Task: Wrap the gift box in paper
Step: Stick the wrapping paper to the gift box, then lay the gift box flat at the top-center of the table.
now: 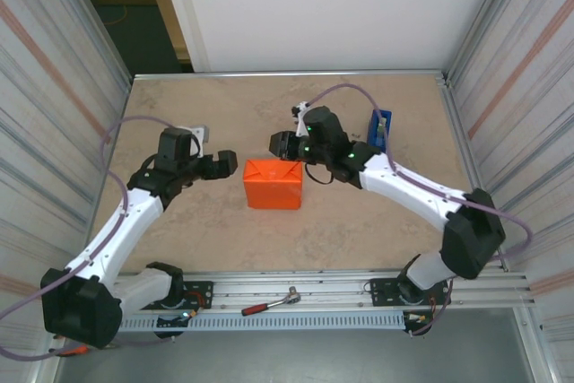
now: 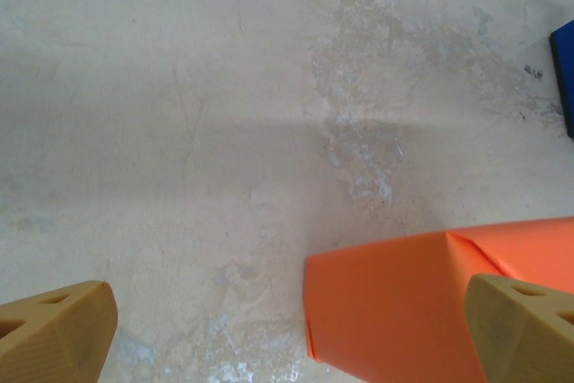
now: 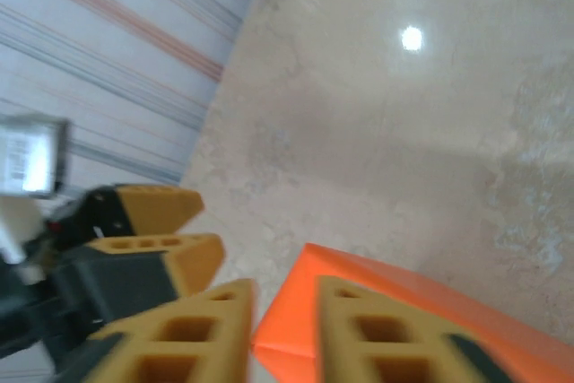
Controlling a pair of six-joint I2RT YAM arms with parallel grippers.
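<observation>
Tabletop (image 1: 359, 221): one paper parcel (image 1: 273, 184), one dispenser (image 1: 382, 129).

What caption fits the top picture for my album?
Left gripper and right gripper beside the orange parcel.

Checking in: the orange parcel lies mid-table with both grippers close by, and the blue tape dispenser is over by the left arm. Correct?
Not quite. The blue tape dispenser stands on the right side of the table, just beyond the right arm, as the top external view shows. The orange parcel does lie mid-table, with the left gripper and the right gripper close by.
</observation>
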